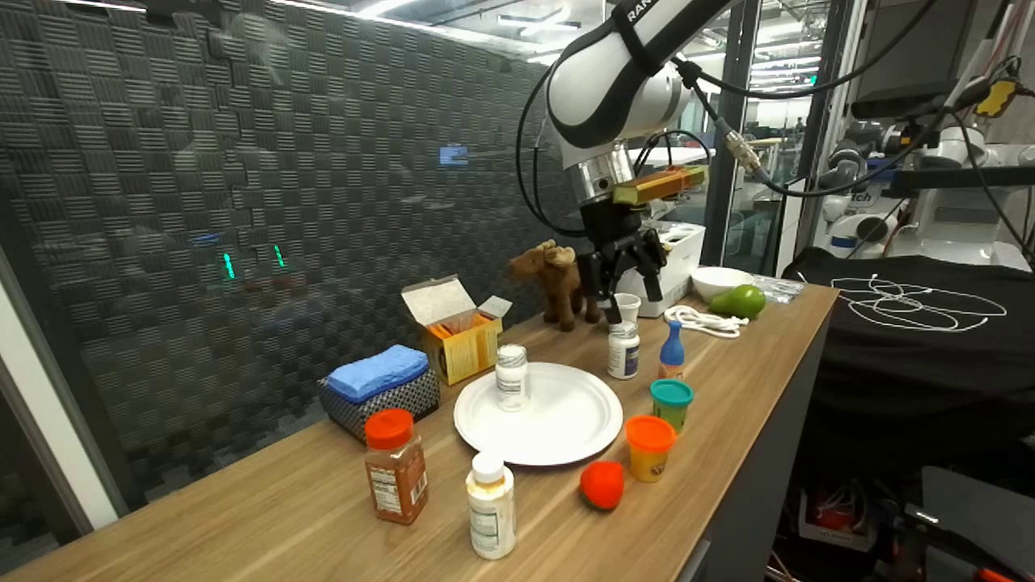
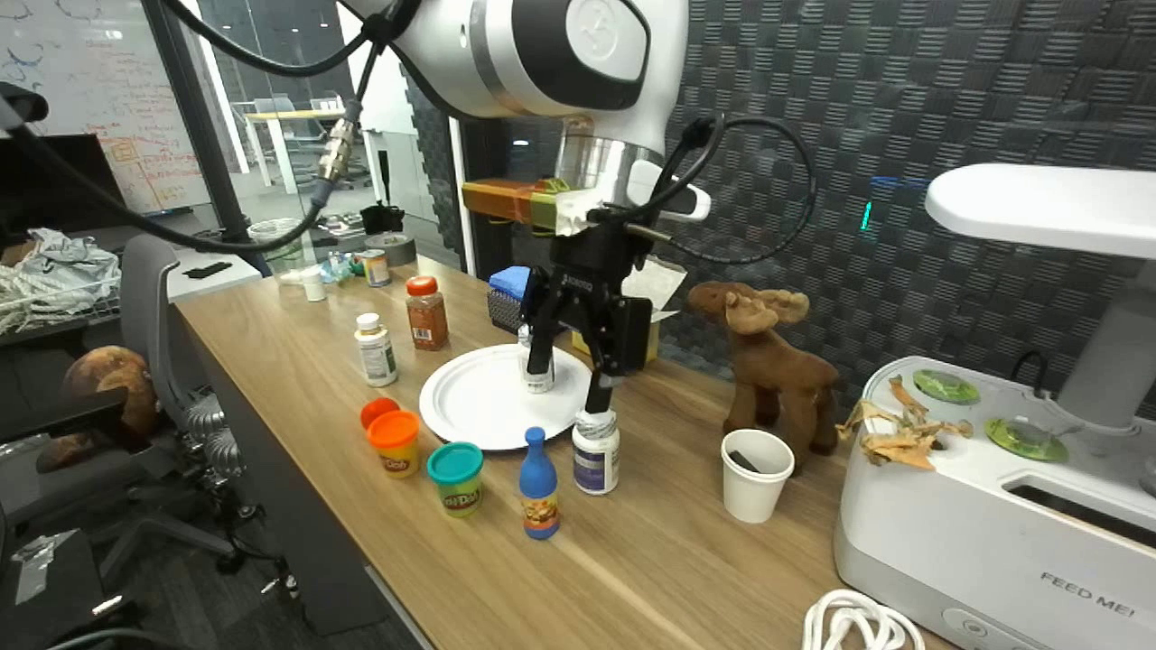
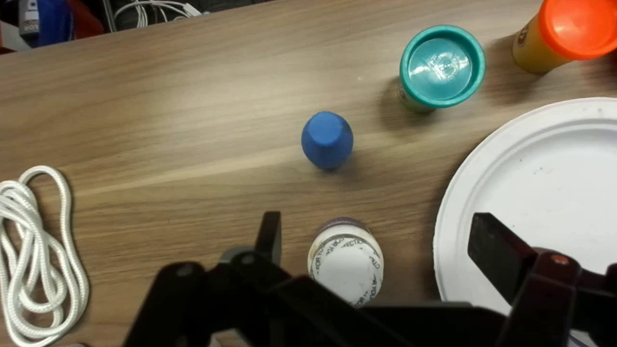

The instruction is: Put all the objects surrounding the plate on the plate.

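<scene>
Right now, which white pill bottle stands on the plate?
The bottle nearest the yellow carton; the purple-labelled bottle and the white-capped bottle stand on the table.

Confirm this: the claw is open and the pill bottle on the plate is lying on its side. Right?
Not quite: the pill bottle on the plate stands upright, as seen in an exterior view. The claw is open, as you said.

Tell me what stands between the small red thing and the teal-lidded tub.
The orange-lidded tub stands between the small red thing and the teal-lidded tub; this shows in both exterior views.
</scene>
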`<move>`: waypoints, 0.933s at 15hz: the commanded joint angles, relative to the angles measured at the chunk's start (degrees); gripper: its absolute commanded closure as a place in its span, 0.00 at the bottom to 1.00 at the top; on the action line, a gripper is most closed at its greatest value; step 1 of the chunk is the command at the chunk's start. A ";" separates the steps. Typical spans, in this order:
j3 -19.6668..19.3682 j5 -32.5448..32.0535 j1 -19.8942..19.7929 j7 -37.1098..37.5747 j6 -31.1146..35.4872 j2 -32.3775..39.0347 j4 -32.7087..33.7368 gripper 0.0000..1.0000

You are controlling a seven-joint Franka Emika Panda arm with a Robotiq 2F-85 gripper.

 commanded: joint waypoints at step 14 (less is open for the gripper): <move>-0.71 2.15 -1.03 -1.78 8.26 4.24 1.65 0.00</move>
